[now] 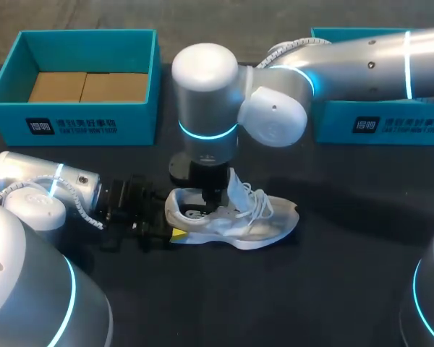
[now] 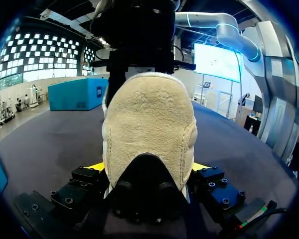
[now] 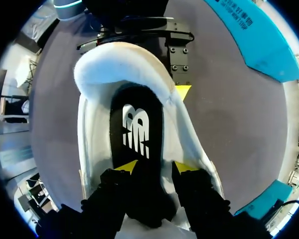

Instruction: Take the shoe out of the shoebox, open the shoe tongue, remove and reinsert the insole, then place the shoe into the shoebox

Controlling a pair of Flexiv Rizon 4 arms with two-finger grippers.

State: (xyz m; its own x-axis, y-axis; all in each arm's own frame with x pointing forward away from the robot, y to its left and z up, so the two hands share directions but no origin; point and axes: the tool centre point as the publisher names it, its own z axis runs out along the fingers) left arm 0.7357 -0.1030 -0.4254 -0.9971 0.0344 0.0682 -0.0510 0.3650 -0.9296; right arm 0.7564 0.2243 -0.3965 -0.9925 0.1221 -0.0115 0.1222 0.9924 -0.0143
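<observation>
One open teal cardboard shoebox (image 1: 79, 79), brown card on its floor, stands at ten o'clock on the dark table (image 1: 333, 289). The white lace-up sneaker (image 1: 239, 220) is out of it, resting on its sole at the table's middle, heel to nine o'clock and toe to three. A second teal box (image 1: 380, 123) stands at two o'clock, well apart from the shoe.

The black insole with a white logo (image 3: 137, 129) lies inside the shoe, so I judge the insole step is in hand. If the heel hold is weak, an upward pull could lift or twist the whole shoe with the insole. The insole could also fold or catch under the raised tongue, and the loose white laces (image 1: 257, 199) could snag.

Coming in from nine o'clock, the left gripper (image 2: 148, 167) is clamped on the sneaker's heel, one yellow tip against each side, low by the sole. The right gripper (image 3: 154, 167) reaches straight down into the shoe's mouth, over the insole. That spot is crowded, and I cannot tell whether it grips the insole or merely rests there.
</observation>
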